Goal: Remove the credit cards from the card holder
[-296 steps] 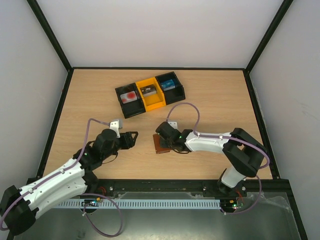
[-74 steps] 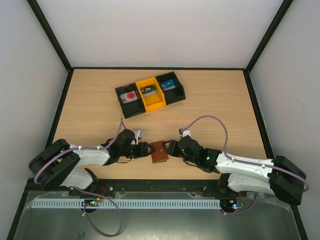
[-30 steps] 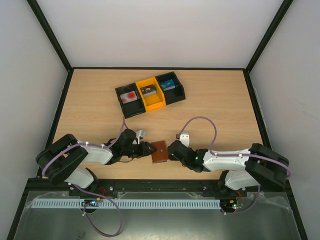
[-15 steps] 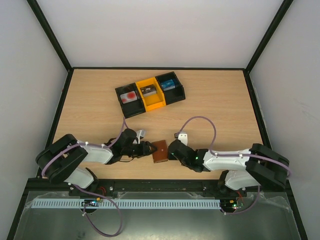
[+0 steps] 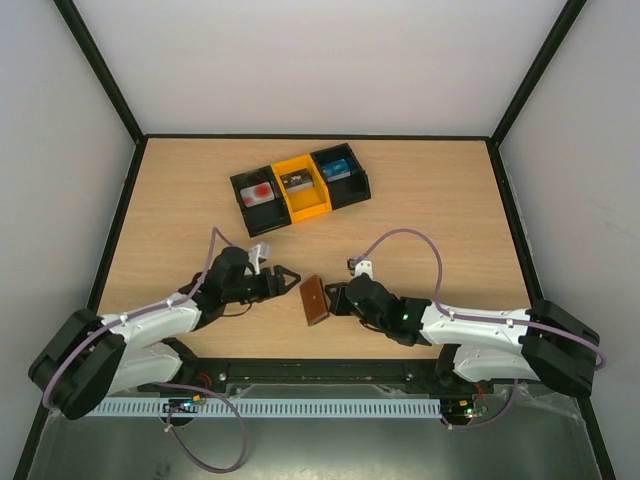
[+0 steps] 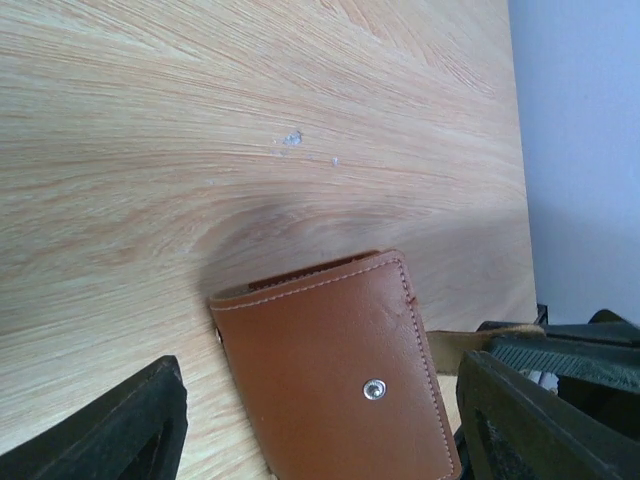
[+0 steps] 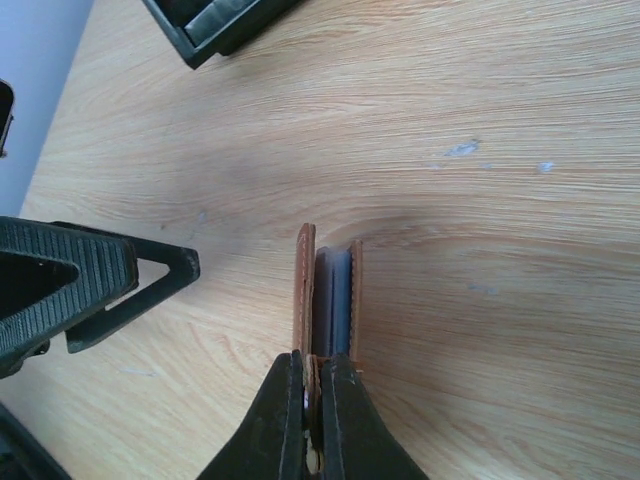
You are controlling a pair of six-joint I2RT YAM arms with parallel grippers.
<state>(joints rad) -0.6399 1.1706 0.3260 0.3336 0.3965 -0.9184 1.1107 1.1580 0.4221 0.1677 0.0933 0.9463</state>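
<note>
The right tool [image 7: 315, 365] is pressed together on the near edge of the card holder [image 7: 306, 290], which is held tilted over the desk [image 5: 430, 200] near the front, its two brown walls slightly parted around the blue-grey pockets. The left tool [image 5: 282, 278] is spread wide just beside the holder's snap-stud face, not touching it. The holder looks light, thin and floppy, so a one-edge pinch probably lets it swing or tip. The best hold for opening is likely the free brown flap on the left tool's side. The credit cards do not show from the fold; they are probably stiff, slick and snug, best nipped by an exposed edge.
</note>
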